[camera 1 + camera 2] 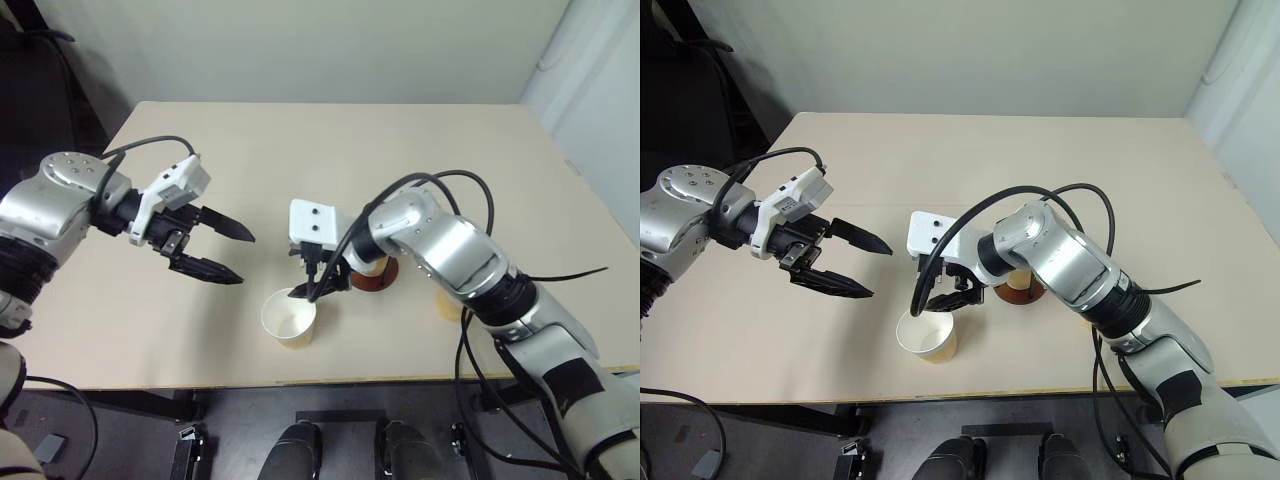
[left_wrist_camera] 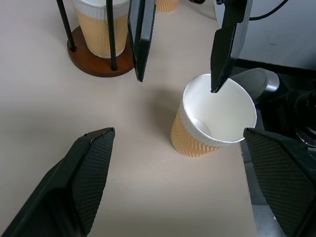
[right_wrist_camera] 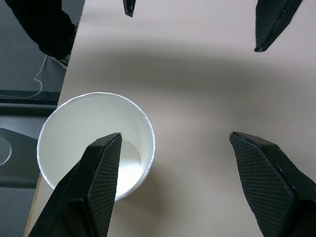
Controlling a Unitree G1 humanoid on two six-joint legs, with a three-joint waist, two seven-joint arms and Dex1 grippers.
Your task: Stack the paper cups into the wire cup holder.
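Beige desk [image 1: 300, 150]. Right hand [image 1: 318, 287] spread wide, one finger above the upright paper cup [image 1: 289, 318]. Left hand [image 1: 222, 252] open, empty, well apart.

Beige table [image 1: 300, 160] — cups [image 1: 289, 319], wire holder [image 2: 98, 59]

The left gripper [image 1: 234, 255] hangs above the table with its two black fingers spread wide, nothing between them, pointing toward the right gripper [image 1: 316, 288] and tilted downward. The left arm is bent at the elbow, raised out to the side. The right arm reaches across with its wrist bent down, jaws parted, gripping nothing.
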